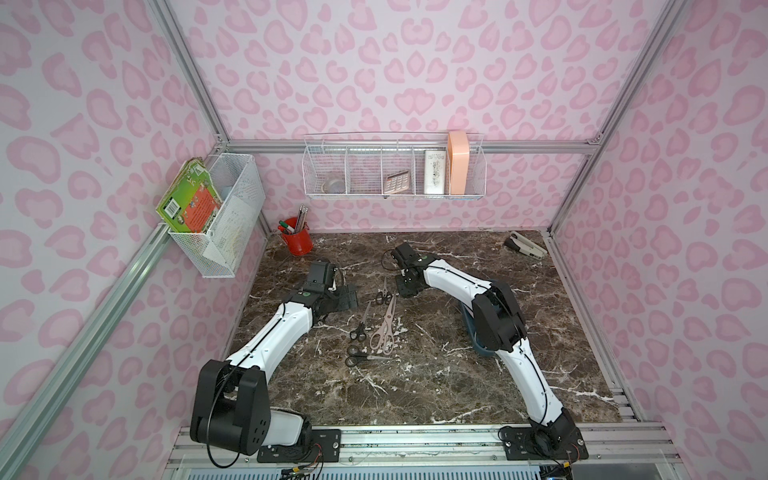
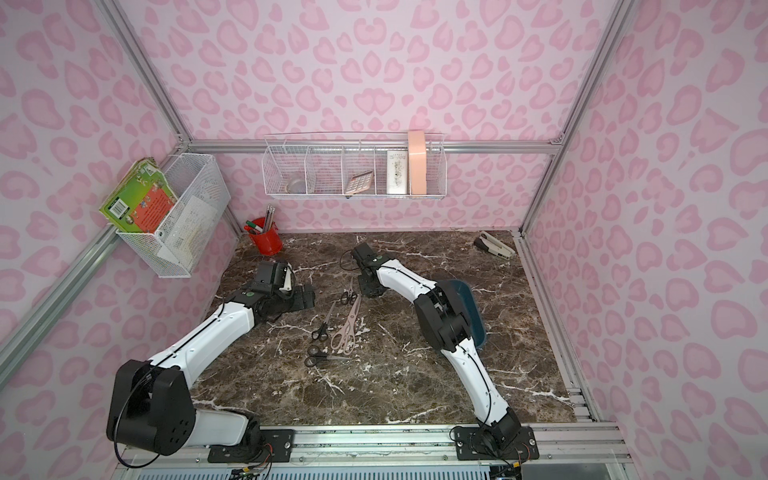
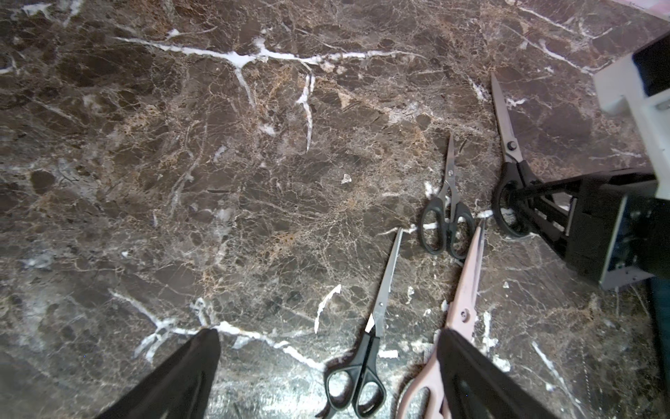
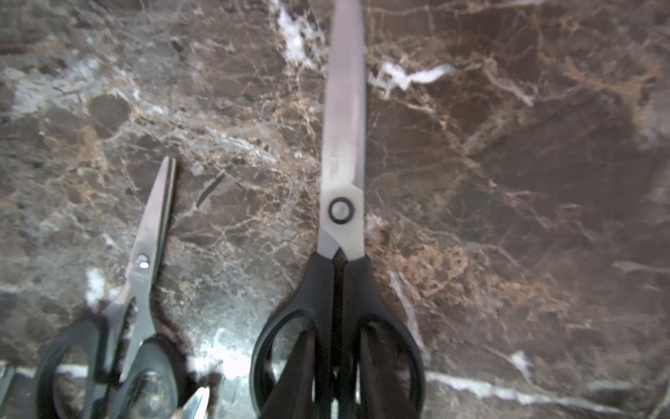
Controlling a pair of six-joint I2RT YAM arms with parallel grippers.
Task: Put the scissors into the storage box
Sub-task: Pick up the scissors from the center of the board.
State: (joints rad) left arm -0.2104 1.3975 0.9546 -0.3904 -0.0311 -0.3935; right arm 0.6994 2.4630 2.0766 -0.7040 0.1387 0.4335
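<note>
Nearest the front of the table [image 1: 415, 395] lie black-handled scissors [image 1: 368, 358], then the pink pair [image 1: 386, 324]; right of them the storage box [image 2: 473, 311] sits half hidden under the right arm [image 2: 399, 280]. The left gripper [image 3: 328, 335] hangs wide open. Farther back, the right gripper [image 4: 337, 330] pinches large black scissors [image 4: 342, 145] by the handle.

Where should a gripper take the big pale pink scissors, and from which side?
Take the large pale pink scissors at the narrow neck beside the pivot, down from above, jaws across the closed blades. They lie flat on the dark marble table, so nothing offers from the side; the handle loops are wide and the tip lies by a small black-handled pair.
</note>
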